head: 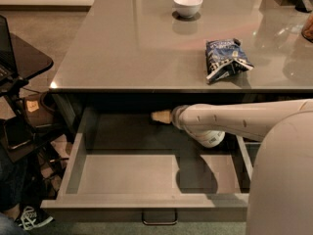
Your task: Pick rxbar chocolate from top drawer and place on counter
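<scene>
camera view: claw (pixel 158 116) inside top drawer (pixel 122 176)

**Bright counter, dark drawer back**

Light falls from above onto the counter (pixel 132 53); its glossy top carries pale glare and a faint reflection below the white bowl (pixel 188 4); the snack bag (pixel 226 58) casts a short shadow beside it; under the overhang the back of the top drawer (pixel 146 200) sinks into gloom, where my gripper (pixel 160 116) sits dimly lit; my arm (pixel 234 121) throws a dark shadow on the drawer floor.
</scene>
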`<state>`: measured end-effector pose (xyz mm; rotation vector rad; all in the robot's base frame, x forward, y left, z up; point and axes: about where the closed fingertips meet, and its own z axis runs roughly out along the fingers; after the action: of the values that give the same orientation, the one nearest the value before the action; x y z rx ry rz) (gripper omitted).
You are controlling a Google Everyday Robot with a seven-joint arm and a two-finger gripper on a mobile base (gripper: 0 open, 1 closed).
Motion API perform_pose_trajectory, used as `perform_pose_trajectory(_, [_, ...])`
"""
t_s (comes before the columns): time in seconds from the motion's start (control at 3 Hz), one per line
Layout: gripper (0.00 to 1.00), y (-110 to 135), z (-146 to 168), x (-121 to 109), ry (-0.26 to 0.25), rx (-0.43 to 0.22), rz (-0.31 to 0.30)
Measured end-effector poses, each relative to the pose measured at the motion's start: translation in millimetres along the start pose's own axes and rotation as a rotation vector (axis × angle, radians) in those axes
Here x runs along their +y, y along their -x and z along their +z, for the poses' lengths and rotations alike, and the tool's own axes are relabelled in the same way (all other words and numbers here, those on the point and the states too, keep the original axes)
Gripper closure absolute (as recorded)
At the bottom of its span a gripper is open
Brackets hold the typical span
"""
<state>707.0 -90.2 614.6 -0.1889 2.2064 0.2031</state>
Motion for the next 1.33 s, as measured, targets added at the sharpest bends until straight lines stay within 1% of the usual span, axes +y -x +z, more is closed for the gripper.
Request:
perform_pose_trajectory(0.33, [0.00, 0, 0, 0, 0.000, 0.000, 0.000])
perform_pose_trajectory(0.67, [0.00, -14, 5, -7, 0.000, 0.027, -0.003])
perform_pose_trajectory(1.0, [0.00, -27, 15, -11, -0.011, 0.061, 0.003])
perform_pose_trajectory(1.33, [0.00, -23, 12, -10, -0.012, 0.061, 0.003])
